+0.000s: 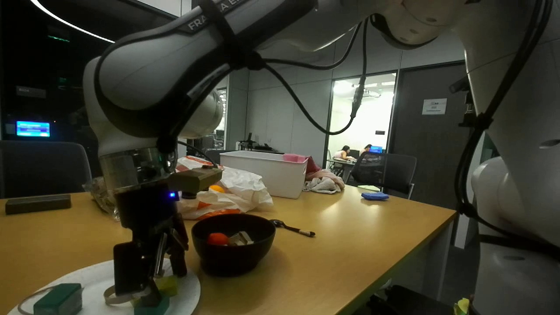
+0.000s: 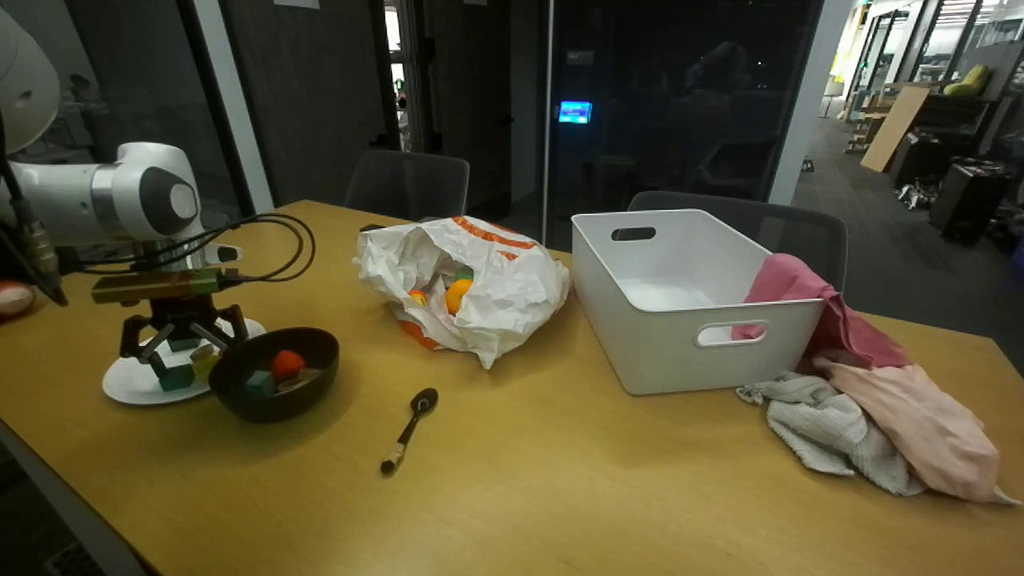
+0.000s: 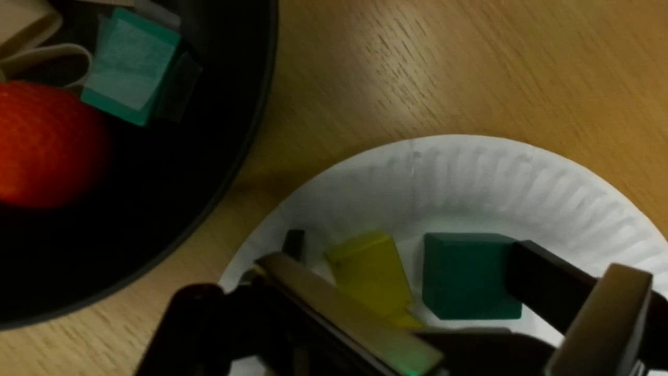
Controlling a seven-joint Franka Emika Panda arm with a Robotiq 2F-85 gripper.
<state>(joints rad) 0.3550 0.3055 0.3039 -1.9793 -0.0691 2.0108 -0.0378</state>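
Green block [image 3: 472,277], smooth and sharp-edged, sits on the ridge-rimmed white plate [image 3: 459,172]; over that plate, the gripper [image 2: 198,354] hangs, jaws apart.

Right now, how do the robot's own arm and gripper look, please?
The Franka Panda arm is rounded, white and black, with partly covered FRANKA lettering and black cables. The Robotiq gripper is black, with jointed fingers, a small blue light and an olive wrist camera above.

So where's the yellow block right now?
In the wrist view, the yellow block sits on the white plate, just left of a green block and right of the black bowl.
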